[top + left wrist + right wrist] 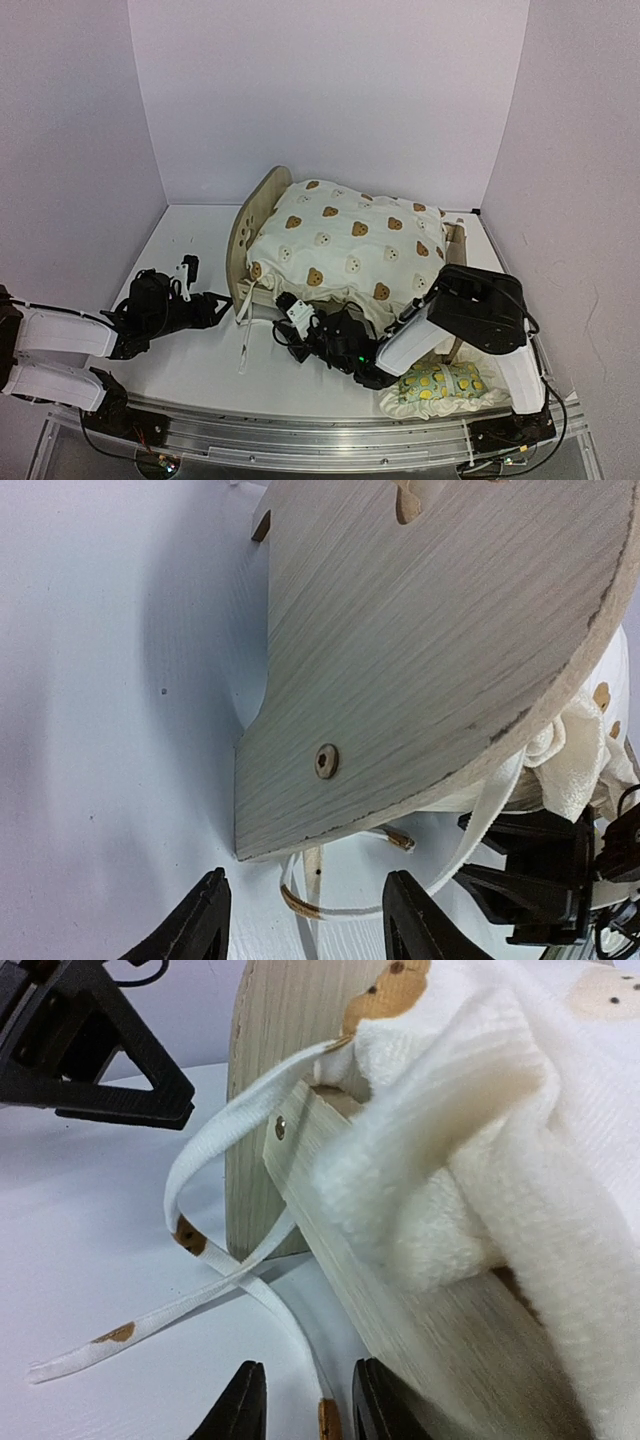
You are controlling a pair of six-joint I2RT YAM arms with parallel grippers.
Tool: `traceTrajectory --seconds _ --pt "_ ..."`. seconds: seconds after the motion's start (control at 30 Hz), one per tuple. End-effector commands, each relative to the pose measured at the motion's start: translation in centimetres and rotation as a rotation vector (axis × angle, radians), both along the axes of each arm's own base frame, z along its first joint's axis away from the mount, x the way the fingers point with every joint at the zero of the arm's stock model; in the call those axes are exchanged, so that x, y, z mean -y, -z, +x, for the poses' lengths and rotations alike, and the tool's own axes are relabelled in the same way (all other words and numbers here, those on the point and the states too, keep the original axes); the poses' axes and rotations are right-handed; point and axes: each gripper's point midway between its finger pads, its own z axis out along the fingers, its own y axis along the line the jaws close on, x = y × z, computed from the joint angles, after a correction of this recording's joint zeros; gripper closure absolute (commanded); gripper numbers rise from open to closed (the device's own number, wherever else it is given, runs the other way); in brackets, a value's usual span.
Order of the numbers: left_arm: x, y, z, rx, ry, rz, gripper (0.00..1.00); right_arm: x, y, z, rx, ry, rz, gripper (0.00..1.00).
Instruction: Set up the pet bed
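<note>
The pet bed (262, 215) is a light-wood frame with a rounded headboard (430, 650) at its left end. A cream bear-print cushion (345, 245) lies on it and bulges over the side rail (420, 1340). Its white ties (243, 330) trail onto the table by the headboard's near corner. My left gripper (222, 303) stands open just left of that corner, and a tie loop (330, 905) lies loose between its fingers (200, 925). My right gripper (284, 305) is open beside the rail. One tie (300, 1350) runs between its fingers (240, 1410) without being pinched.
A green lemon-print pillow (445, 385) lies on the table at the front right, under the right arm. White walls close in the table on three sides. The two grippers face each other closely at the bed's near left corner.
</note>
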Motion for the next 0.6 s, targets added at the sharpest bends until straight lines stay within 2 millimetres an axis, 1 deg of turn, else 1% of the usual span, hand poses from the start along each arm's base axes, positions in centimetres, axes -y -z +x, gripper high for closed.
traceTrajectory --seconds 0.0,0.13,0.27,0.43,0.57 --pt "0.2 -1.7 0.7 0.036 -0.008 -0.021 0.47 2.1 -1.6 0.8 -0.121 0.113 -0.021 0.67" --pt "0.2 -1.8 0.6 0.033 -0.005 -0.024 0.47 3.0 0.3 0.5 -0.246 0.159 -0.097 0.61" --pt "0.2 -1.8 0.5 0.029 -0.002 -0.025 0.47 3.5 1.3 0.6 -0.285 0.194 -0.134 0.56" --pt "0.2 -2.0 0.3 0.03 0.0 -0.032 0.47 3.2 3.0 1.0 -0.317 0.219 -0.186 0.55" --pt "0.1 -2.0 0.2 0.028 0.0 -0.035 0.47 2.7 3.6 1.9 -0.316 0.237 -0.185 0.53"
